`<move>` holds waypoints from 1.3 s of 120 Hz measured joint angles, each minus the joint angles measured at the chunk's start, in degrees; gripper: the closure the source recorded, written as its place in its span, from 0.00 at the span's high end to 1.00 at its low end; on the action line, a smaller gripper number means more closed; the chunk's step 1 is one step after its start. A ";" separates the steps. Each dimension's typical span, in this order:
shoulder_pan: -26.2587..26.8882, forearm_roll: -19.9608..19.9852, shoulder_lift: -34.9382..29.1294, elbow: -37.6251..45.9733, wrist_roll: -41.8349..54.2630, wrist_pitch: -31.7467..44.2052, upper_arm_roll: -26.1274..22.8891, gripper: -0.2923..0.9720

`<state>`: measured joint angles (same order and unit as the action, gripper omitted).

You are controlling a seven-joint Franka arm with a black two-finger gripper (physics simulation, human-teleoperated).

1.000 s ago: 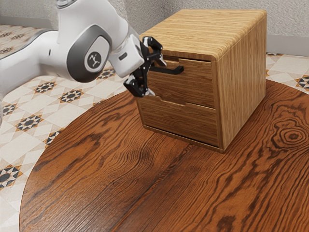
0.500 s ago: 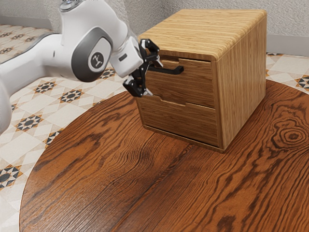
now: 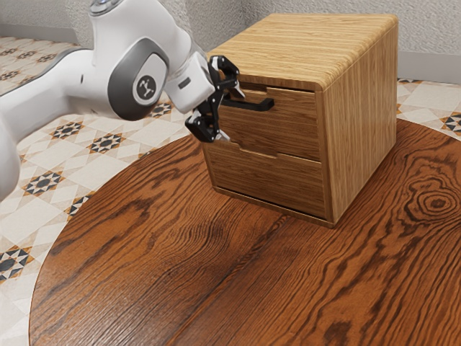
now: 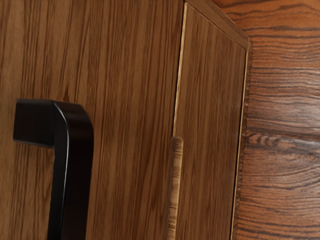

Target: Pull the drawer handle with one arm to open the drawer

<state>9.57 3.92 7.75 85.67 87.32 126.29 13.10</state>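
A light wooden cabinet (image 3: 356, 108) with two drawers stands on the round dark table (image 3: 238, 288). The top drawer (image 3: 284, 128) carries a black bar handle (image 3: 256, 105) that sticks out from its front. My black gripper (image 3: 225, 104) is at the handle's end nearest the exterior view's left. It is open, with one finger above the bar and one below. In the wrist view the handle (image 4: 70, 165) lies close under my hand against the top drawer front (image 4: 125, 75), with the lower drawer front (image 4: 210, 125) beside it. The top drawer front sits about flush with the cabinet.
The lower drawer (image 3: 266, 176) has no handle, just a notch along its upper edge. Bare table top spreads in front of the cabinet. Beyond the table's rim is a patterned tile floor (image 3: 86, 155).
My arm has shifted slightly, and the gripper has edged a little up and toward the cabinet along the handle. The drawer front has not visibly moved.
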 joint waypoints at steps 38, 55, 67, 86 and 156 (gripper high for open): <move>-1.10 0.58 2.23 -1.33 0.01 0.24 -0.65 0.77; -1.09 1.02 2.27 -1.20 -0.01 0.34 -0.60 0.77; -1.04 1.42 2.11 -1.02 -0.03 0.37 -0.57 0.77; -0.64 2.01 1.81 -0.57 -0.09 0.37 -0.50 0.77; -0.12 2.26 -2.36 3.72 -0.39 0.40 -0.17 0.57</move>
<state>9.45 6.17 5.39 89.39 86.94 126.69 12.94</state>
